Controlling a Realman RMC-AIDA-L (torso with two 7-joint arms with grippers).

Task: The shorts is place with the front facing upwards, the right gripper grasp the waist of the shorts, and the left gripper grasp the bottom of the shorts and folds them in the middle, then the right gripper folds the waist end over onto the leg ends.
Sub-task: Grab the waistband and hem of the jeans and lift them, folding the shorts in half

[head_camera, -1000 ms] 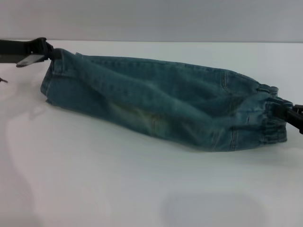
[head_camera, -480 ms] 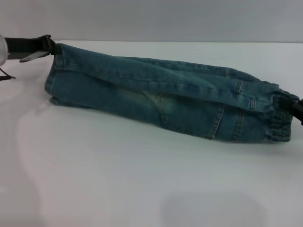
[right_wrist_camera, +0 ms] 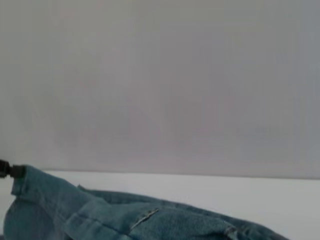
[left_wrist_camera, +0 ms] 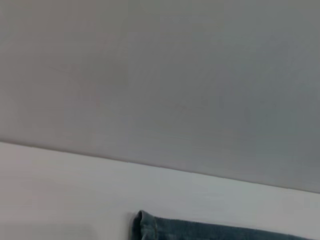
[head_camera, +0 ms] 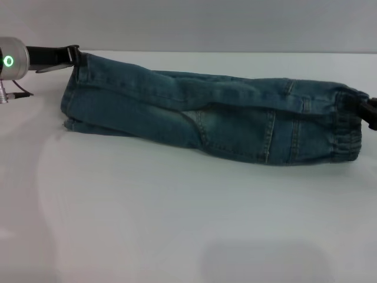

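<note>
The blue-green denim shorts [head_camera: 206,121] lie folded lengthwise across the white table [head_camera: 177,224], stretched taut from left to right. At the left end, my left gripper [head_camera: 74,56] is shut on the upper corner of the bottom of the shorts [head_camera: 73,100], holding the flat leg hems slightly raised. Its silver wrist with a green ring light [head_camera: 9,61] shows at the frame's edge. At the right edge my right gripper [head_camera: 362,108] is shut on the gathered waist [head_camera: 349,132]. The left wrist view shows only a denim edge [left_wrist_camera: 210,231]. The right wrist view shows denim [right_wrist_camera: 115,215] and the far left gripper [right_wrist_camera: 9,170].
The white table reaches back to a grey wall [head_camera: 188,23]. A faint round mark [head_camera: 265,259] lies on the tabletop near the front. Nothing else stands on the surface.
The raised top layer of the shorts has moved back toward the wall, so the fold is now flatter and tauter. My left arm has moved in from the left and its silver wrist now shows.
</note>
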